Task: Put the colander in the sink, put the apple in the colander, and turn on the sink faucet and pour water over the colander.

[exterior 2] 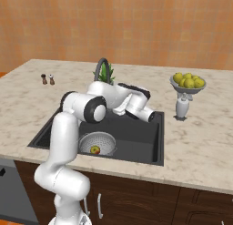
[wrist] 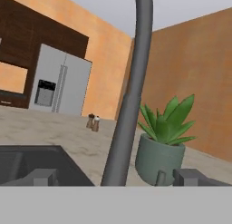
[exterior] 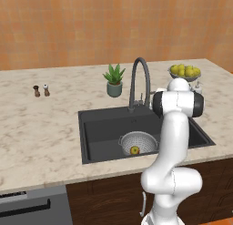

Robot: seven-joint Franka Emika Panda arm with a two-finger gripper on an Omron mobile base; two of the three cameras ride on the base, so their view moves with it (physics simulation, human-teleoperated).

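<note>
The grey colander stands upright in the black sink, at its front edge. The small apple lies inside the colander. The dark gooseneck faucet rises behind the basin, and no water runs from it. My gripper is open and level with the faucet's lower stem. The stem stands between the two fingertips in the hand view, close ahead. A small grey lever shows just right of the stem.
A potted plant stands right behind the faucet. The footed bowl of yellow-green fruits and a white bottle are on the counter to the right. Two shakers stand at the far left.
</note>
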